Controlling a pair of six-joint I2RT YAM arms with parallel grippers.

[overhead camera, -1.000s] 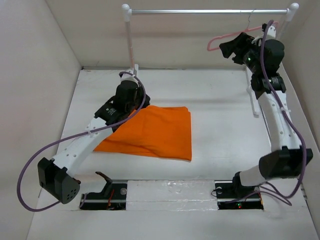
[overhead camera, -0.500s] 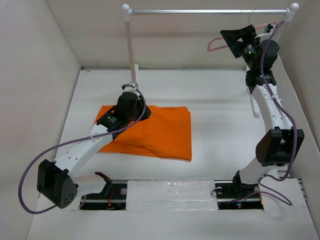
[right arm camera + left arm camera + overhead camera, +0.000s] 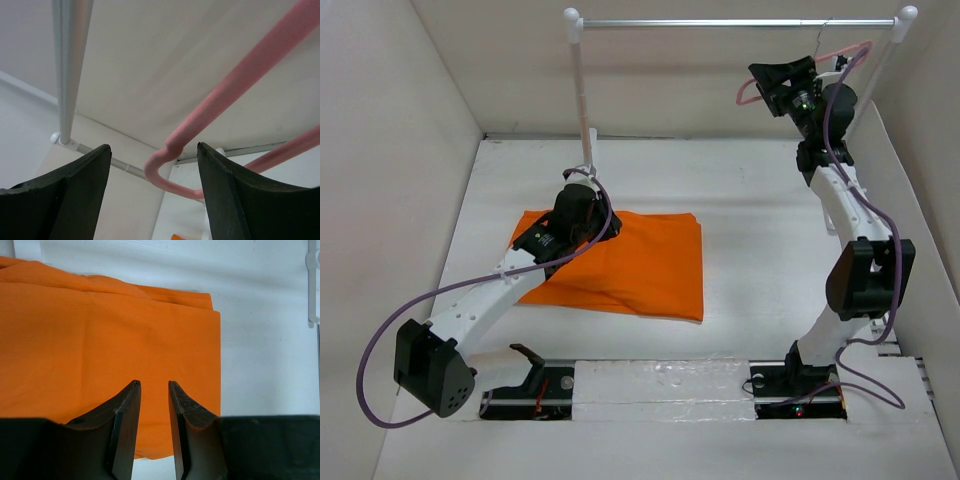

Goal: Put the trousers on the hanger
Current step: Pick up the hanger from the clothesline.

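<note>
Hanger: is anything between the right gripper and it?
Nothing visible. In the right wrist view the hanger's curved end shows in the gap between the open fingers of the right gripper, touching neither. The rail stands off to the left.

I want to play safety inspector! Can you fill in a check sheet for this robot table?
Surface: white table.
Job's things: orange trousers lie folded flat on the table; pink hanger hangs up by the rail.
Clutter: nothing seen.
Grippers: left gripper slightly open well above the trousers; right gripper wide open either side of the hanger, not squeezing.
Cables: a purple cable loops along each arm.
Surroundings: rail on white posts at the back; plain white walls.
</note>
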